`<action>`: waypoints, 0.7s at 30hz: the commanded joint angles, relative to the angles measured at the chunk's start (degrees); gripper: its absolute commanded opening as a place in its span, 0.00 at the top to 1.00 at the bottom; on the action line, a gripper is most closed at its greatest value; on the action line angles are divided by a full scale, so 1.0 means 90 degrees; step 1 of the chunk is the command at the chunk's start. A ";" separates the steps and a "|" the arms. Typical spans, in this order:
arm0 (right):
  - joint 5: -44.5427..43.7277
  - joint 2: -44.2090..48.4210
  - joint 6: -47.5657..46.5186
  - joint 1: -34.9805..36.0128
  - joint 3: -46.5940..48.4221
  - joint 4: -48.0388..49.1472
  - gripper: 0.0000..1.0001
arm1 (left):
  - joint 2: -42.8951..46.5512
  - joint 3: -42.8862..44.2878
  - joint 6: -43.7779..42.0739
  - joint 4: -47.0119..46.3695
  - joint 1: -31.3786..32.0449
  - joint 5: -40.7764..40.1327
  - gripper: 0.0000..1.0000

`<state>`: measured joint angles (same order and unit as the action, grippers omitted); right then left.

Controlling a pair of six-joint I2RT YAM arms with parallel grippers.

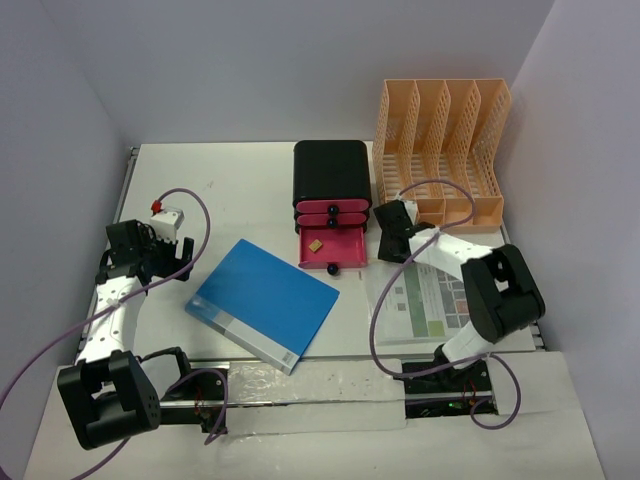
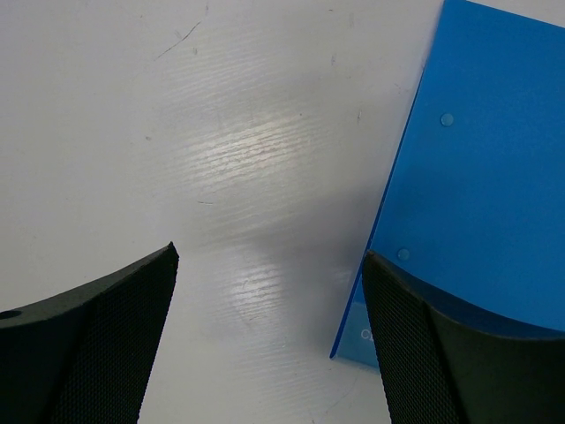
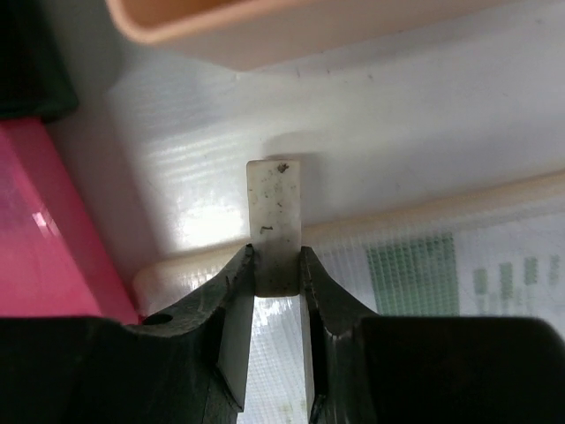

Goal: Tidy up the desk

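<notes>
While right claw (image 3: 275, 261) clamps a white block (image 3: 274, 203), left claw (image 2: 269, 256) gapes over desk (image 2: 132, 132), blue folder (image 2: 485, 177) cropped.

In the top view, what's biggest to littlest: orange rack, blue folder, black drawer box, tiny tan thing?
1. Orange slotted plastic file rack.
2. Flat blue rectangular folder and black box with pink drawers: too alike to rank.
3. Tiny tan square in the open pink drawer.

So the drawer unit (image 1: 331, 178) sits back-middle on the desk (image 1: 230, 190), file rack (image 1: 440, 150) just beside it on the right, folder (image 1: 265, 300) lying front-left, laminated sheet (image 1: 425, 300) front-right, and a small block (image 3: 274, 225) between rack and sheet.
</notes>
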<state>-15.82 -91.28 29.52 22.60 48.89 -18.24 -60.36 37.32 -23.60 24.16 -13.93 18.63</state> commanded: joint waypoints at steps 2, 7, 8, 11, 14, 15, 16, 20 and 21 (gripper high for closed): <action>-0.0440 0.1136 0.0003 0.0175 -0.0099 -0.0129 0.93 | -0.0012 0.0033 -0.0012 -0.0173 -0.0044 0.0078 0.09; -0.0723 0.2026 0.0074 0.0688 -0.0140 -0.0068 0.93 | -0.0002 0.0044 -0.0014 -0.0153 -0.0044 0.0117 0.09; -0.0723 0.2130 0.0093 0.0824 -0.0192 0.0061 0.93 | -0.0002 0.0050 -0.0014 -0.0140 -0.0044 0.0117 0.09; -0.0477 0.2194 0.0140 0.1265 -0.0469 0.0742 0.93 | 0.0030 0.0036 -0.0007 -0.0146 -0.0044 0.0114 0.09; -0.0645 0.1948 0.0197 0.1737 -0.0480 0.1216 0.94 | 0.0047 0.0033 -0.0014 -0.0146 -0.0044 0.0127 0.09; -0.0802 0.1849 0.0255 0.1873 -0.0384 0.1295 0.94 | 0.0037 0.0033 -0.0024 -0.0146 -0.0044 0.0137 0.09; -0.0975 0.1648 0.0284 0.1980 -0.0345 0.1429 0.94 | 0.0027 0.0033 -0.0034 -0.0136 -0.0044 0.0146 0.09; -0.1074 0.0995 0.0343 0.2127 -0.0054 0.1772 0.92 | -0.0021 0.0052 -0.0043 -0.0097 -0.0044 0.0156 0.09; -0.1132 0.0868 0.0362 0.2137 0.0034 0.1744 0.91 | -0.0003 0.0043 -0.0043 -0.0087 -0.0044 0.0156 0.09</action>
<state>-22.24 -79.94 31.57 41.73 45.82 -7.39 -60.47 37.32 -23.62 24.23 -13.98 18.68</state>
